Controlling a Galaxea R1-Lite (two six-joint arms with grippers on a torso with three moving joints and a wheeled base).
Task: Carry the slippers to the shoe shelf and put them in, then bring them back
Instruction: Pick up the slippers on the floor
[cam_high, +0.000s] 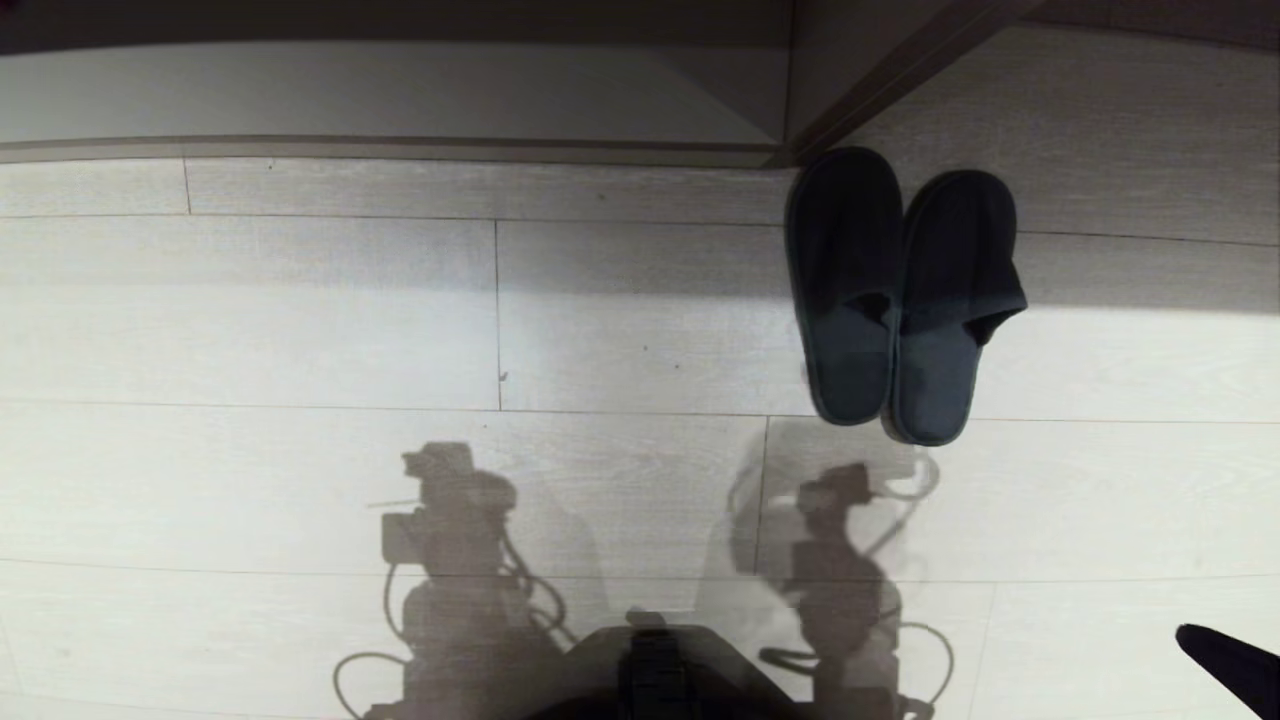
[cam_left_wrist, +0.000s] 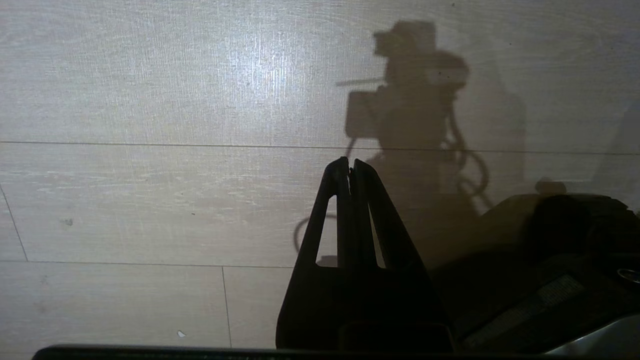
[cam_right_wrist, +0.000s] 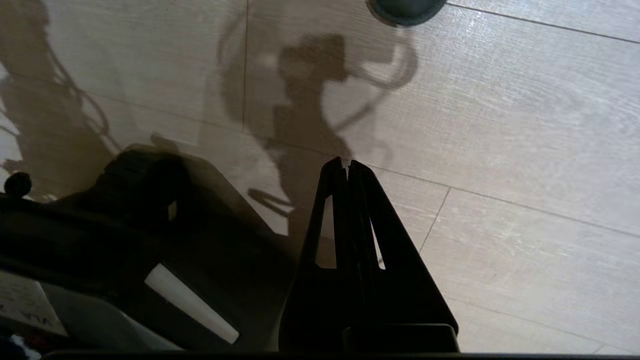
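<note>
Head view straight down, wrist views low — floor shared

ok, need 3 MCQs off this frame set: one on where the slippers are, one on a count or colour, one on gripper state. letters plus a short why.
1. Where are the slippers?
A. On the floor, toes toward the shoe shelf
B. Inside the shelf
C. Held in a gripper

2. How many slippers are in the head view?
A. One
B. Two
C. Three

3. How do the right gripper's fingers stand?
A. Wide open
B. Shut on a slipper
C. Shut, holding nothing

Key:
1 A: the pair lies side by side on the pale plank floor, just in front of the shoe shelf.
2 B: two dark grey slippers, touching along their inner edges.
3 C: in the right wrist view the right gripper has its fingertips together over bare floor. The left gripper looks the same.
</note>
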